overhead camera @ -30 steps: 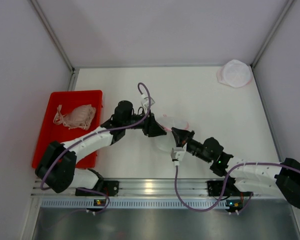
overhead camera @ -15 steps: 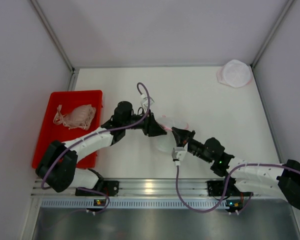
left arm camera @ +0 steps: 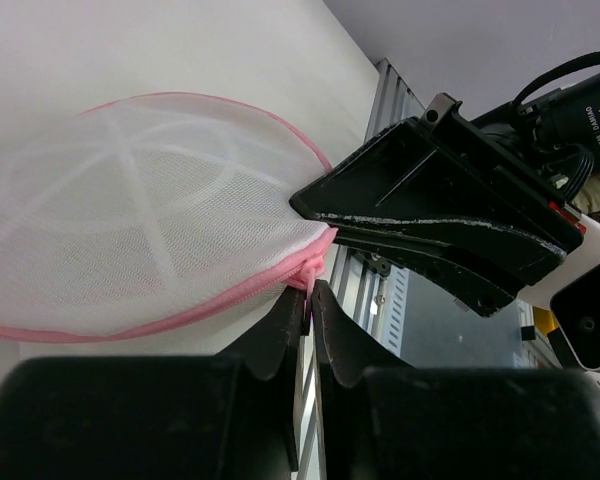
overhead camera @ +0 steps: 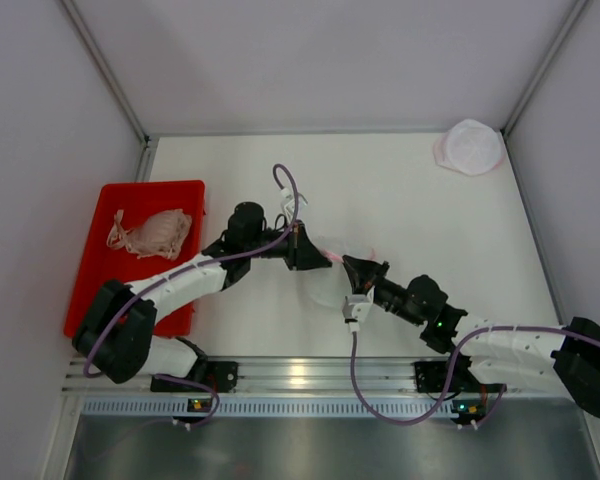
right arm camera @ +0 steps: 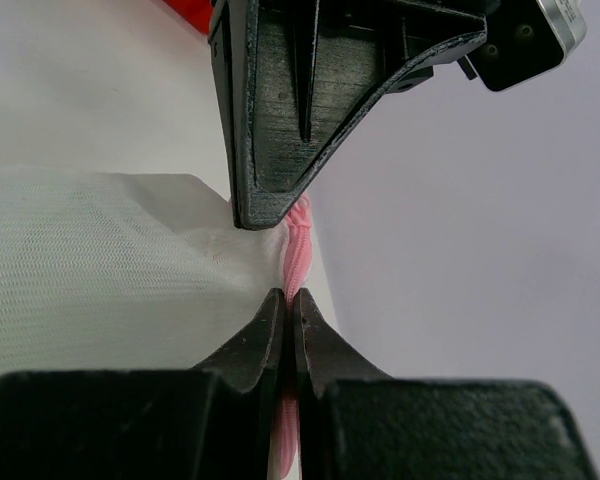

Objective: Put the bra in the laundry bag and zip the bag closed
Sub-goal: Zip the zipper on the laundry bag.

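Two laundry bags (overhead camera: 328,283) (overhead camera: 470,147), one bra (overhead camera: 158,232), one red tray (overhead camera: 140,198), two arms (overhead camera: 180,280) (overhead camera: 500,342).

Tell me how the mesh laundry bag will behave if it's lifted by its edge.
Probably light: the mesh laundry bag is thin see-through netting. It likely keeps its domed shape, since white ribs cross it. Its pink trim may slip from a narrow pinch.

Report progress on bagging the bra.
Done: nothing is packed yet; the bra lies in the red tray. In hand: the left end effector and right end effector both pinch the pink zipper edge of the mesh laundry bag mid-table. Left: get the bra inside the bag, then zip it closed.
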Available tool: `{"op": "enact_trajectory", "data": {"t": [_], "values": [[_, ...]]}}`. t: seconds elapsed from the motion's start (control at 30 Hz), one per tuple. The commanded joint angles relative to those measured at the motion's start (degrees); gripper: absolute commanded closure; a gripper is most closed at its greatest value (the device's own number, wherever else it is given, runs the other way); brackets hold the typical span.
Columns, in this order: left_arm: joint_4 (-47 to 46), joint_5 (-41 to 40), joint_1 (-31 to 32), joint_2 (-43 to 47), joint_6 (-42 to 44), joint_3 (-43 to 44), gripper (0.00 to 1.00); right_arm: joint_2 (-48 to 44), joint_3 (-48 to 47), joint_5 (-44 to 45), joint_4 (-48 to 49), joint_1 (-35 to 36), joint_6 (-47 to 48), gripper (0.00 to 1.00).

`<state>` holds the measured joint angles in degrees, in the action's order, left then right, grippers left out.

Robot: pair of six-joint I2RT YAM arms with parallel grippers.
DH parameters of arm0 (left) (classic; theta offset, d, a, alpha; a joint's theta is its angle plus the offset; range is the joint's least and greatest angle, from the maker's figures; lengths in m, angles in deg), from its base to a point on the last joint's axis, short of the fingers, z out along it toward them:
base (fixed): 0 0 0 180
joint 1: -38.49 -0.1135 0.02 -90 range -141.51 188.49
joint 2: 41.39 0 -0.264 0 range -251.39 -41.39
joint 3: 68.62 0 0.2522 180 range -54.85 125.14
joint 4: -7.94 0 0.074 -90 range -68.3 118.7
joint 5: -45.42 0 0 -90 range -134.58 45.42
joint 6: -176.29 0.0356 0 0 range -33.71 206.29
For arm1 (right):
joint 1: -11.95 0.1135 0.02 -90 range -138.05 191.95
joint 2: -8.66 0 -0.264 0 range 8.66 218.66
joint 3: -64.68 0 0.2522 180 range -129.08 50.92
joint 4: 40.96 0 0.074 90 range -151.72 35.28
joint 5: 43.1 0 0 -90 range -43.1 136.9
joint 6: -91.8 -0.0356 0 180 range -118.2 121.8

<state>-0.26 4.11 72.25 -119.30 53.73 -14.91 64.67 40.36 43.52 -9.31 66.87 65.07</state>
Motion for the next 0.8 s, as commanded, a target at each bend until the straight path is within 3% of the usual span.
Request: {"op": "enact_trajectory", "data": {"t": [0.0,0.2,0.47,0.6,0.63,0.67,0.77], "values": [[-3.10,2.64,-0.53,1.88,-1.11,-1.18,0.92,-0.90,-1.48,0.39,2.93,0.90,0.36,1.00],[1.82,4.92,-3.61,3.11,1.79,-3.03,1.00,-3.27,-0.51,-0.66,1.79,-1.91,0.81,1.00],[13.23,5.28,-5.37,2.06,12.24,-0.75,1.00,-4.33,0.63,-6.89,1.44,-6.57,2.21,1.00],[14.31,5.55,-5.55,2.06,14.10,0.13,1.00,-4.15,0.38,-9.80,-0.92,-8.95,3.09,1.00],[14.31,5.02,-5.55,1.97,14.10,0.92,1.00,-4.15,-0.24,-10.15,-3.20,-9.04,3.18,0.95],[14.40,5.10,-5.55,1.80,14.01,1.36,1.00,-5.37,-1.81,-11.12,-5.57,-9.04,2.75,0.73],[14.31,5.01,-5.55,1.01,11.82,3.64,1.00,-8.98,-5.59,-14.46,-16.38,-9.12,-0.15,0.41]]}}
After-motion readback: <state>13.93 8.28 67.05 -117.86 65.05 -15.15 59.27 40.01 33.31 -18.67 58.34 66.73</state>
